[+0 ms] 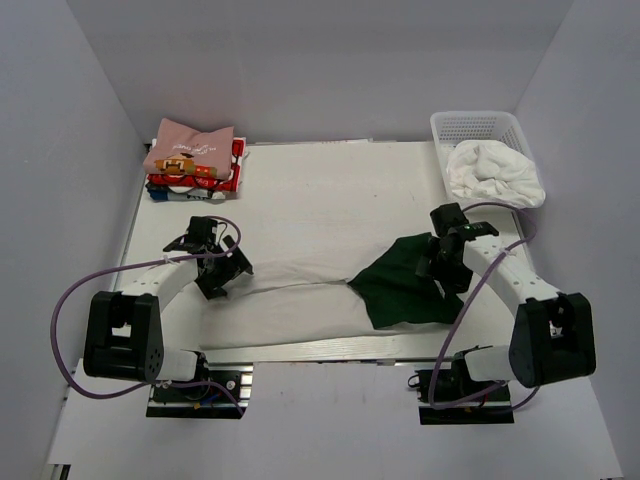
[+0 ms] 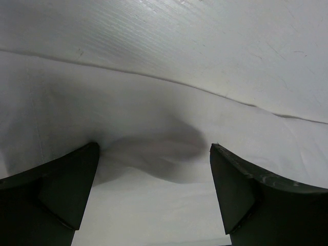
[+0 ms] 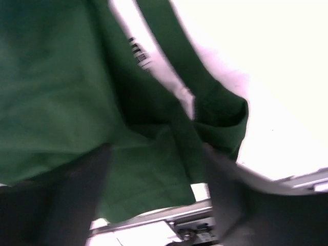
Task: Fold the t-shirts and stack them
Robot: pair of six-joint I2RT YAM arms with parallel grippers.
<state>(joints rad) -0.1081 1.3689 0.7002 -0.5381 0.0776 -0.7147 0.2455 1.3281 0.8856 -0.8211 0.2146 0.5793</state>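
An off-white t-shirt (image 1: 290,305) lies stretched along the near edge of the table, its dark green sleeve (image 1: 402,288) bunched at the right end. My left gripper (image 1: 225,277) hovers open over the shirt's left end. In the left wrist view its fingers (image 2: 66,187) stand wide apart above plain off-white cloth (image 2: 154,102) with nothing between them. My right gripper (image 1: 440,268) is over the green sleeve. The right wrist view is blurred, but its fingers (image 3: 72,195) stand apart with the green sleeve (image 3: 77,87) lying loose beneath them. Folded pink, red and white shirts (image 1: 193,158) are stacked at the back left.
A white plastic basket (image 1: 470,125) holding crumpled white cloth (image 1: 494,172) stands at the back right corner. The table's metal front edge (image 1: 330,348) runs just below the shirt. Purple cables loop from both arms.
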